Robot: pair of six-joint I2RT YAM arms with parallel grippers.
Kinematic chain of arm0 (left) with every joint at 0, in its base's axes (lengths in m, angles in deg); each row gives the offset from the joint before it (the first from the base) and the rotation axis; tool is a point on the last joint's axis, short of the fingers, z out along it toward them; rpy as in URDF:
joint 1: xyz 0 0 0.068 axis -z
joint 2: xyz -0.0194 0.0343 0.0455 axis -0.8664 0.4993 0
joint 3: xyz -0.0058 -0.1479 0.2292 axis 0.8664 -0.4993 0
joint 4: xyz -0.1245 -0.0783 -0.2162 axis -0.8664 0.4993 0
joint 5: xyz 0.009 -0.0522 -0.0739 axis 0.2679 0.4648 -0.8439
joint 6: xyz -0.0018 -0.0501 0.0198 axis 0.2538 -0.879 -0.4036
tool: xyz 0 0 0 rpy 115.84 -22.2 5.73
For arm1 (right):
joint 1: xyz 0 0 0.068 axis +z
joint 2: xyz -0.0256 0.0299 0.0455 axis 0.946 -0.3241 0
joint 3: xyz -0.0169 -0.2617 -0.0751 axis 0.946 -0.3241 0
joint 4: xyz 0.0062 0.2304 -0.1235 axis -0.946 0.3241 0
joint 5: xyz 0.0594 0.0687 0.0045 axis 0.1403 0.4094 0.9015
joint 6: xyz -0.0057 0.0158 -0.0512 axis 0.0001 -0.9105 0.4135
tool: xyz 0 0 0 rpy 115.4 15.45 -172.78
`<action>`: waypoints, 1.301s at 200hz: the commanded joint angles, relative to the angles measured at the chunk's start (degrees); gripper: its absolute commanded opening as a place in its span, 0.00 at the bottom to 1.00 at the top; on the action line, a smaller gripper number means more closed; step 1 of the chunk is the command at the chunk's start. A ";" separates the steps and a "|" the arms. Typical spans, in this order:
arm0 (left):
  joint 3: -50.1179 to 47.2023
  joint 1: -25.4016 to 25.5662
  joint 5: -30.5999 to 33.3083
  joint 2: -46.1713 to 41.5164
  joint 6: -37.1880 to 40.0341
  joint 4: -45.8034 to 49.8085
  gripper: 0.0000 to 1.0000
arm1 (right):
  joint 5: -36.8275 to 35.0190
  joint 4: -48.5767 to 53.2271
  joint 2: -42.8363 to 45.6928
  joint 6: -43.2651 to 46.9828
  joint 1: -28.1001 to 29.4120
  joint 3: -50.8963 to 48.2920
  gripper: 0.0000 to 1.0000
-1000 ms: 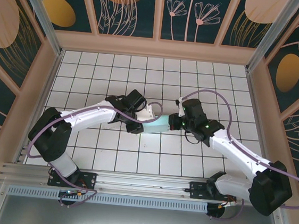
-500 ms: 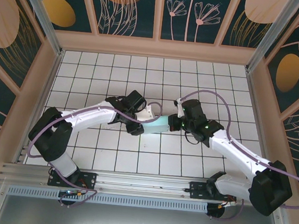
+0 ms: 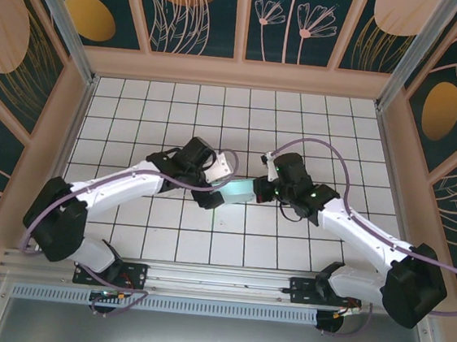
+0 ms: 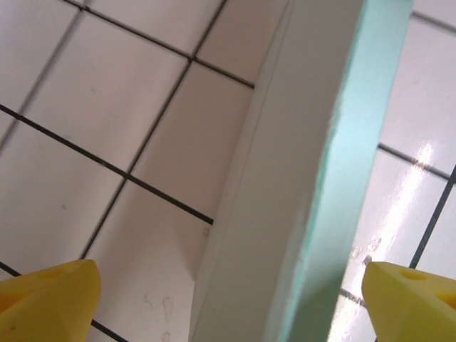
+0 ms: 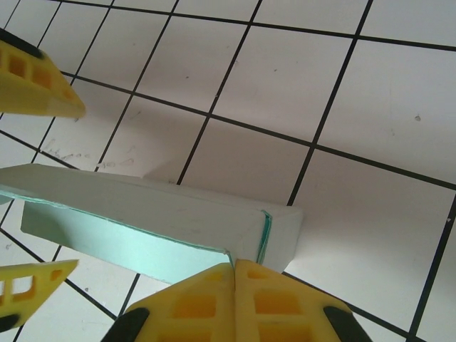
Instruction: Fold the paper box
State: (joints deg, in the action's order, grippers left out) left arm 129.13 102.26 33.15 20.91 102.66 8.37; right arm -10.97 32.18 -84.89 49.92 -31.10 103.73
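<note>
Left gripper [image 4: 229,288] has shifted, spread wide astride the paper box [image 5: 142,221]; right gripper [image 5: 234,285] pinches its corner.

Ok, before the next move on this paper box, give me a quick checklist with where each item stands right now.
1. Hold: right jaws shut on the paper box at one end corner: ok.
2. Second grip ready: left jaws open, fingertips on either side of the box wall: ok.
3. Walls standing and corner fold formed, as seen from the right wrist: ok.
4. Every flap tucked in: cannot tell.
5. Box sitting flat on the tiled table: cannot tell.
</note>
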 commanded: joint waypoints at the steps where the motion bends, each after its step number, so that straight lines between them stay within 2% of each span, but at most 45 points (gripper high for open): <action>1: -3.89 0.14 2.27 -7.22 -8.02 -7.65 0.99 | -0.66 1.78 -0.89 -0.70 0.79 2.19 0.00; 38: -6.21 0.10 8.17 -14.69 -16.08 -6.64 0.99 | -0.73 1.90 -1.25 -1.56 1.06 2.52 0.00; 50: -5.87 0.11 13.33 -15.92 -18.85 -4.63 0.90 | -0.92 1.91 -1.26 -1.61 1.06 2.53 0.00; 77: -3.16 0.12 19.99 -15.59 -25.68 3.21 0.77 | -1.02 2.69 -1.45 -1.54 1.12 3.18 0.00; 95: -1.23 0.14 17.03 -14.27 -30.50 8.15 0.71 | -1.18 3.53 -1.48 -1.71 1.10 3.84 0.00; 119: -0.23 0.13 13.54 -14.35 -37.32 11.85 0.49 | -1.35 4.06 -1.72 -2.30 1.06 4.35 0.00; 143: 0.78 0.20 9.28 -15.16 -42.41 12.13 0.48 | -0.94 4.16 -2.27 -2.97 1.06 4.57 0.00; 169: 0.28 1.29 9.43 -15.52 -41.61 11.65 0.48 | -0.57 3.98 -2.53 -3.19 1.08 4.62 0.00; 187: 0.07 1.93 9.50 -13.86 -39.69 11.94 0.43 | -0.57 3.89 -2.73 -3.05 1.06 4.70 0.00; 195: 0.40 2.23 9.66 -12.55 -39.27 12.14 0.37 | -0.49 3.89 -2.88 -2.93 1.06 4.79 0.00; 223: 2.84 3.02 10.79 -8.91 -37.97 14.67 0.33 | -0.27 3.99 -3.01 -2.92 1.05 5.05 0.00; 260: 3.49 2.98 12.76 -7.37 -37.18 15.96 0.23 | -0.30 3.72 -3.14 -2.92 1.06 5.29 0.00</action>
State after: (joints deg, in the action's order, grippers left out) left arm 130.62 105.08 44.17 12.91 64.41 21.88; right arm -11.28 35.26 -87.25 47.86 -30.47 107.00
